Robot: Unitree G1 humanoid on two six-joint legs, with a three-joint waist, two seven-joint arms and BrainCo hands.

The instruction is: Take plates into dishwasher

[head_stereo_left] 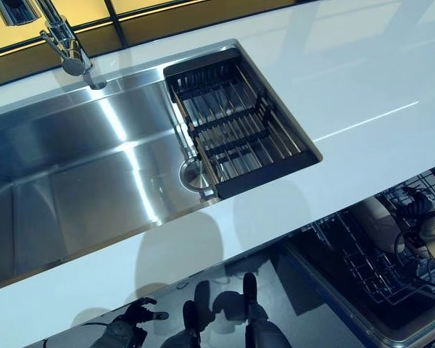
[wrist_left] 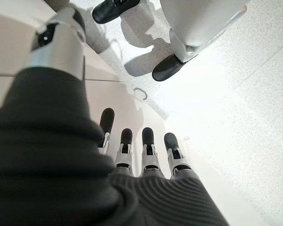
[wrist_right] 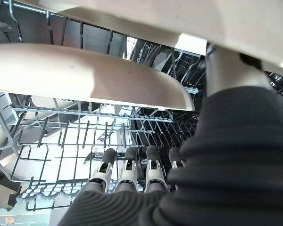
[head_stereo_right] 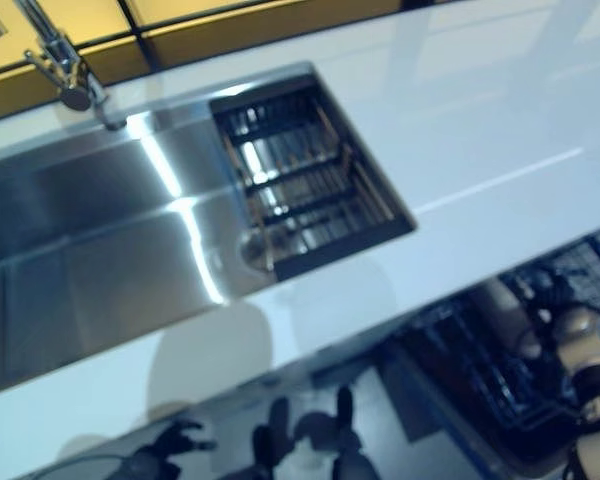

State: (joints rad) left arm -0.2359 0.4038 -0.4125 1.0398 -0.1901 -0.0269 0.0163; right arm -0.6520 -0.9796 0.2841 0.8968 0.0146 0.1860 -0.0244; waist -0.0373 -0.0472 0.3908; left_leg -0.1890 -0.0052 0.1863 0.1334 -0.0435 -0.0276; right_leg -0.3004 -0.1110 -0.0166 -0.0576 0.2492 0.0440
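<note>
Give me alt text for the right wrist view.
The right hand, fingers straight, reaches into the wire dishwasher rack beside a pale plate standing on edge. A second pale plate crosses the top of the view.

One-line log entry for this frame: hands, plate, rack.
right hand: open, over dishwasher rack | plates: in rack, beside right hand | left hand: open, idle over floor | sink: no plates
</note>
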